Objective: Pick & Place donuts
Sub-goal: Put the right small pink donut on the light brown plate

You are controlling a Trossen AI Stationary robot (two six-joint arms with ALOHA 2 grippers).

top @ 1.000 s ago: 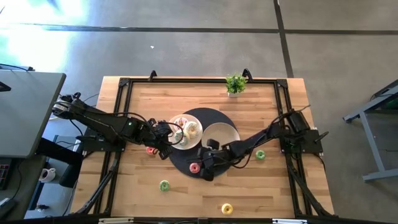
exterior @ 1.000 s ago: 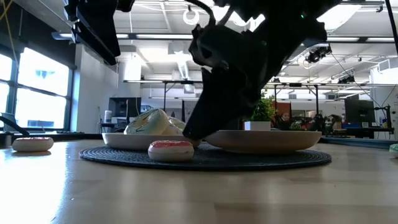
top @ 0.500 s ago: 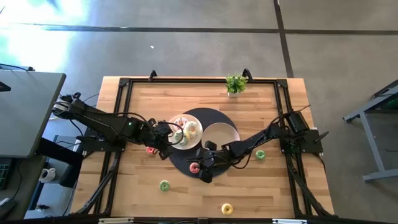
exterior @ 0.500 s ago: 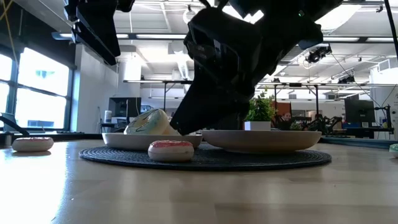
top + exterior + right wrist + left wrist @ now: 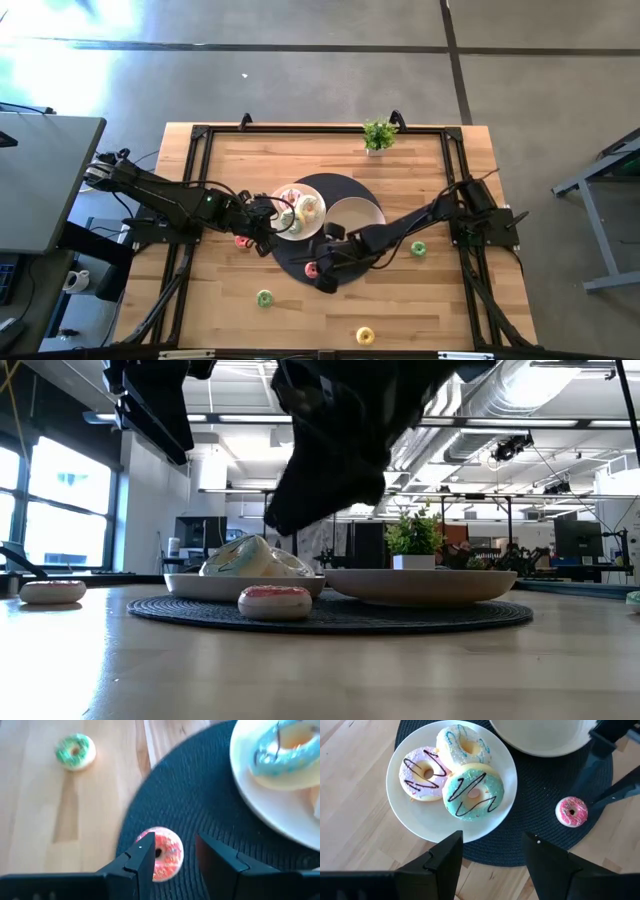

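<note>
Wooden table holds a round black mat. On the mat sit two white plates. The plate with three big donuts is on the mat's left part, and the other plate is beside it. The right hand hangs over the mat's front edge, fingers spread, above a small pink donut. The left hand hovers by the donut plate, fingers spread. A green donut lies off the mat, on the wood.
</note>
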